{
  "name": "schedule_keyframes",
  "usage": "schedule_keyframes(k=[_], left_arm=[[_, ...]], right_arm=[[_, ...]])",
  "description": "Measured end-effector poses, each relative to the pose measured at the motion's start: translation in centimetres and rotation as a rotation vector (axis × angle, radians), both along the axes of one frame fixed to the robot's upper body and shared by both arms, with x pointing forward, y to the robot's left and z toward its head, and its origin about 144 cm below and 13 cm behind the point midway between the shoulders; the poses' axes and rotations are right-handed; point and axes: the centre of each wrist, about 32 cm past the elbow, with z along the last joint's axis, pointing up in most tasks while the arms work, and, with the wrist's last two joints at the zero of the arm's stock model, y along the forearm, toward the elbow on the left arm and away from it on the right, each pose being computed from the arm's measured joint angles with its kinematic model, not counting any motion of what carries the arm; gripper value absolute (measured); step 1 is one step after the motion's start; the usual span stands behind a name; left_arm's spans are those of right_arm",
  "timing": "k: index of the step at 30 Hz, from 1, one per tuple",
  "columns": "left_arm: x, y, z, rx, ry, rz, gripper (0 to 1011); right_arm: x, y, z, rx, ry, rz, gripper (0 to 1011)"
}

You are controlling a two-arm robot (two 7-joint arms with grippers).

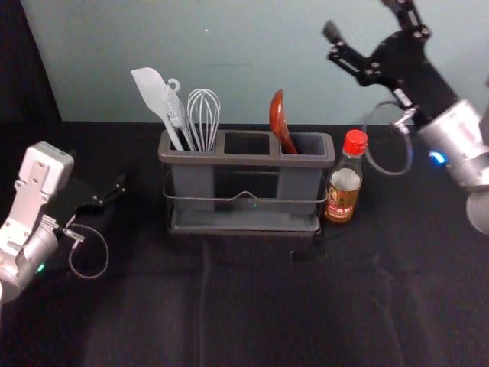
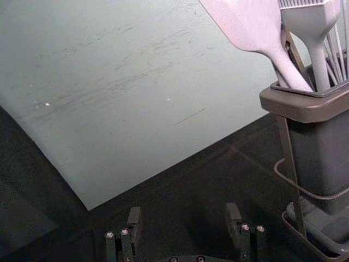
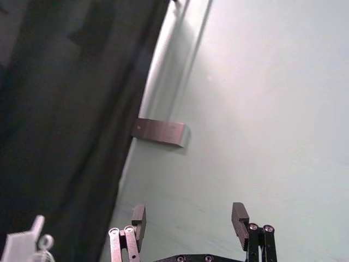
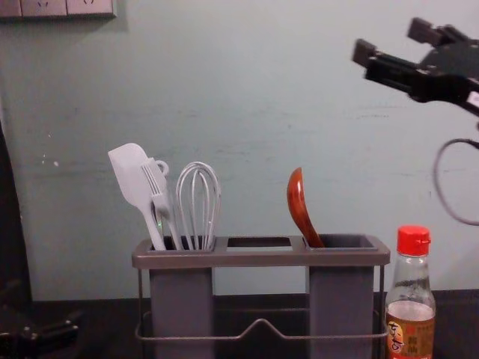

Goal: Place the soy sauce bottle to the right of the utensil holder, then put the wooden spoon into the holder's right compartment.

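My right gripper [image 1: 359, 17] is raised at the back right, above the bottle's height, open and holding nothing; the right wrist view shows the gripper [image 3: 189, 218] with its fingers apart. At the left, low beside the holder, is my left gripper [image 1: 114, 193]; in the left wrist view this gripper [image 2: 184, 218] is open and empty. The utensil holder [image 1: 244, 159] stands mid-table. Its right compartment holds the wooden spoon [image 1: 280, 122], reddish-brown bowl end up, leaning left. Close against the holder's right side, the red-capped soy sauce bottle [image 1: 344, 180] stands upright.
A white spatula [image 4: 131, 176], a fork-like tool [image 4: 159, 196] and a whisk [image 4: 197, 202] stand in the holder's left compartment. Behind the dark-covered table [image 1: 252, 306] rises a pale wall [image 1: 244, 46]. A socket panel [image 4: 56, 7] is at the wall's upper left.
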Motion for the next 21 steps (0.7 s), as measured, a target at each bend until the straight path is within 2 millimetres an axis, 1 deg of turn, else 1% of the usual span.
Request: schedule_keyframes(k=[1, 3, 4, 7, 10, 11, 14, 15, 17, 18, 20, 21], left_arm=[[0.0, 0.0, 0.0, 0.000, 0.000, 0.000, 1000], [0.0, 0.0, 0.0, 0.000, 0.000, 0.000, 1000], [0.0, 0.0, 0.0, 0.000, 0.000, 0.000, 1000], [0.0, 0.0, 0.0, 0.000, 0.000, 0.000, 1000], [0.0, 0.0, 0.0, 0.000, 0.000, 0.000, 1000], [0.0, 0.0, 0.0, 0.000, 0.000, 0.000, 1000], [0.0, 0.0, 0.0, 0.000, 0.000, 0.000, 1000], [0.0, 0.0, 0.0, 0.000, 0.000, 0.000, 1000], [0.0, 0.0, 0.0, 0.000, 0.000, 0.000, 1000], [0.0, 0.0, 0.0, 0.000, 0.000, 0.000, 1000], [0.0, 0.0, 0.0, 0.000, 0.000, 0.000, 1000], [0.0, 0.0, 0.0, 0.000, 0.000, 0.000, 1000]], right_arm=[[0.0, -0.3, 0.0, -0.001, 0.001, -0.006, 1004], [-0.4, -1.7, -0.1, -0.006, 0.008, -0.042, 1004], [-0.4, -1.7, -0.1, -0.006, 0.008, -0.042, 1004], [-1.1, -3.6, -0.7, 0.001, 0.029, -0.090, 1004], [-1.6, -4.7, -1.3, 0.005, 0.047, -0.118, 1004], [-2.0, -5.3, -1.9, 0.006, 0.067, -0.136, 1004], [-2.5, -6.2, -3.0, 0.006, 0.098, -0.159, 1004], [-2.9, -6.6, -3.9, 0.008, 0.125, -0.173, 1004], [-3.3, -7.0, -4.9, 0.008, 0.155, -0.189, 1004], [-3.7, -7.2, -5.8, 0.001, 0.190, -0.201, 1004], [-4.0, -7.4, -6.6, -0.006, 0.221, -0.211, 1004], [-4.2, -7.6, -7.4, -0.021, 0.256, -0.219, 1004]])
